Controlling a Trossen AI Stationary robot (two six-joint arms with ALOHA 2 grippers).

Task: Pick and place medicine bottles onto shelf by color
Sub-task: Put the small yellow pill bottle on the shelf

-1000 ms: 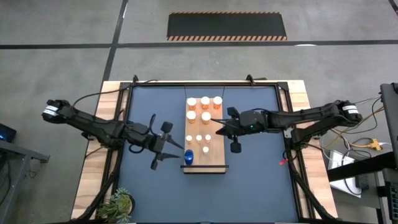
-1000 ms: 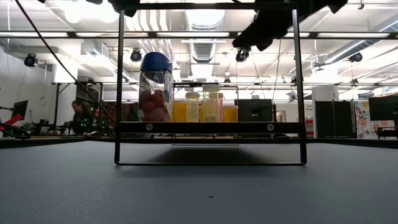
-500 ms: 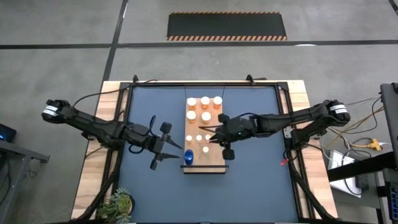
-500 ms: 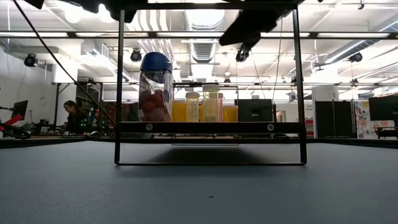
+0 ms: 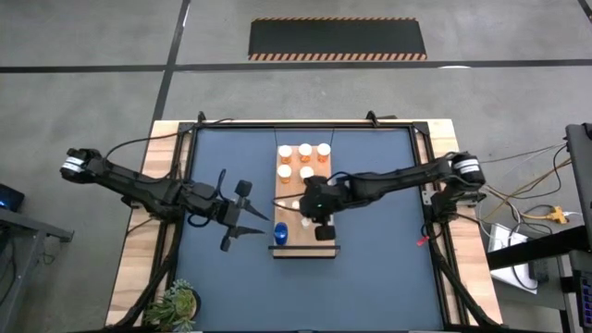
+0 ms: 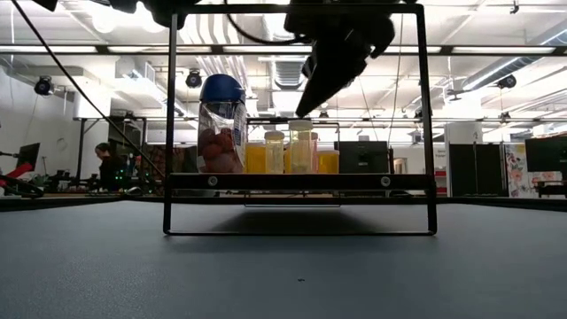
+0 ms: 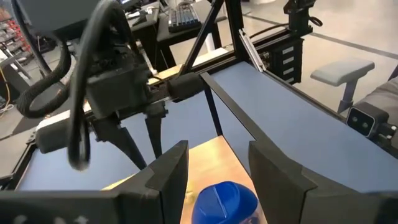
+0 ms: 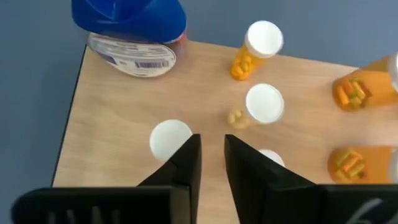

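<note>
The shelf (image 5: 319, 242) is a light wooden board raised on a black wire frame (image 6: 301, 182). Several orange bottles with white caps stand on it: large ones (image 5: 304, 159) at the far end, small ones (image 8: 264, 102) in the middle. A blue bottle (image 5: 280, 233) stands at its near left corner. My right gripper (image 5: 298, 205) is slightly open and empty, its tips above the small bottles (image 8: 211, 149). My left gripper (image 5: 264, 225) is open, just left of the blue bottle, whose cap (image 7: 227, 199) shows between its fingers.
A green plant (image 5: 176, 303) stands at the table's near left corner. The shelf's black uprights (image 6: 168, 124) rise at its corners. Pale wooden borders (image 5: 139, 250) flank the blue mat. A person (image 6: 106, 164) sits in the room behind.
My right gripper has gone toward the table's left edge and a little nearer, from the shelf's right edge to above the small bottles in its middle. In the low view its tip has come down toward the bottle caps. The bottles have not moved.
</note>
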